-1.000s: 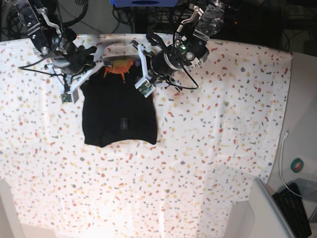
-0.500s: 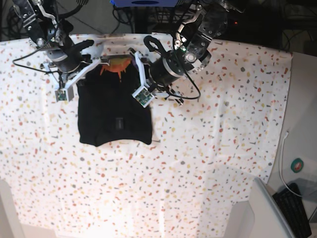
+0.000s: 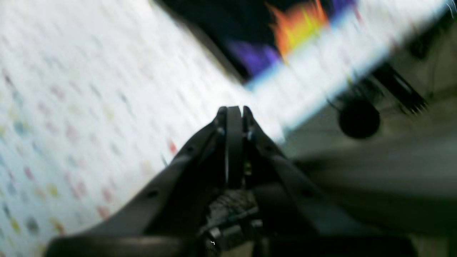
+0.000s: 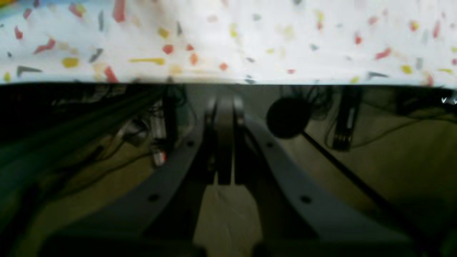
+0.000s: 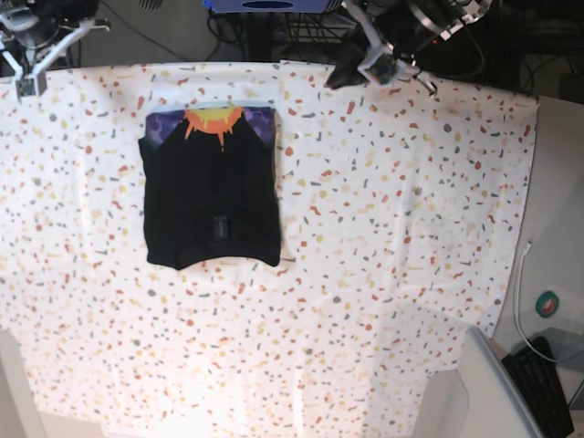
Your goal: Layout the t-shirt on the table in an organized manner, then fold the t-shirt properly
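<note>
The black t-shirt [image 5: 212,196] lies folded into a neat rectangle on the speckled table [image 5: 383,210], left of centre. Its purple, orange and yellow patch [image 5: 213,122] is at the far end. The patch also shows blurred in the left wrist view [image 3: 292,26]. My left gripper [image 3: 234,111] is shut and empty, over the table near its far edge, apart from the shirt. My right gripper [image 4: 223,103] is shut and empty, just inside the table's far edge [image 4: 228,76]. In the base view the left arm [image 5: 379,55] and right arm [image 5: 32,41] sit at the far edge.
Cables and dark gear lie on the floor beyond the far edge [image 4: 160,135]. A plain grey-white surface [image 5: 557,274] with a cable, a round tag and a keyboard [image 5: 543,383] borders the table on the right.
Both arms have let go of the shirt's collar end and drawn back to the table's far corners. The shirt now lies flat and squared, with its patch end laid down.
</note>
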You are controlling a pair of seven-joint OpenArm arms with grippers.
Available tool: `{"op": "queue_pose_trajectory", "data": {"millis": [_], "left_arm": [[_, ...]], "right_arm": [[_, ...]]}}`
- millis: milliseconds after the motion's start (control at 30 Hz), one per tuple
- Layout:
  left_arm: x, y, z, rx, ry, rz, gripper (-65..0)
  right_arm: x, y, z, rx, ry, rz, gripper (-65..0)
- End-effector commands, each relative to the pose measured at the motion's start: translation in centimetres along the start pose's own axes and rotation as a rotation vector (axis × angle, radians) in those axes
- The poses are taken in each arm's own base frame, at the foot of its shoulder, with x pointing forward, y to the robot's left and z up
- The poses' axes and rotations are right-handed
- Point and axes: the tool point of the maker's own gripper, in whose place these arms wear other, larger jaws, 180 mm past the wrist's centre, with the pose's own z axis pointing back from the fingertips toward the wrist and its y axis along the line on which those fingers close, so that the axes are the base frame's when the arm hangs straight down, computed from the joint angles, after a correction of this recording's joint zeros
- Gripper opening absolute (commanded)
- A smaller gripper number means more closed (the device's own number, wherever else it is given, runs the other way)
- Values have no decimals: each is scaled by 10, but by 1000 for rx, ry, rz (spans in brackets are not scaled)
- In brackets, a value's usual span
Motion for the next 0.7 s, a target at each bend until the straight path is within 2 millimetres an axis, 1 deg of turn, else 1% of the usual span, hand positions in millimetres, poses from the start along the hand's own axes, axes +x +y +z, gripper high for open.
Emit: {"op": "queue_pose_trajectory", "data": {"millis": [0,67,133,233,300,333,400,433,500,533,567,600,633,667], "left_arm": [[8,-6,11,-20,-50,9,-650],[-4,-18,25,-44,-27,29,-650],[-26,-23,39,-23,28,41,-650],[-77,-26,61,26,166,-40,-650],[-109,-39,70,12,225,-70,-650],[-127,-48,77,-9,255,-74,-650],[-164,-67,90,-53,311,-40,-650],[-180,-74,93,-78,328,-32,-650],[-212,-85,104,-109,382,-9,-650],[-224,-86,106,-105,398,15,-650],[-233,-86,103,-85,407,51,-650],[-246,-84,102,-52,427,96,-650],[-258,-79,100,-16,445,134,-650],[-269,-74,97,14,460,156,-650]], "right_arm": [[-13,1,8,12,25,17,-650],[-42,5,19,25,83,23,-650],[-69,13,31,46,133,44,-650],[-108,33,49,79,190,91,-650],[-133,45,54,74,225,99,-650],[-147,49,53,59,248,103,-650],[-176,61,42,29,292,128,-650],[-191,67,34,17,320,144,-650],[-214,74,12,4,358,183,-650],[-224,77,3,3,372,197,-650],[-232,77,-9,0,380,208,-650],[-238,78,-24,-3,383,221,-650],[-250,73,-36,-11,406,240,-650],[-254,70,-49,-19,413,258,-650]]}}
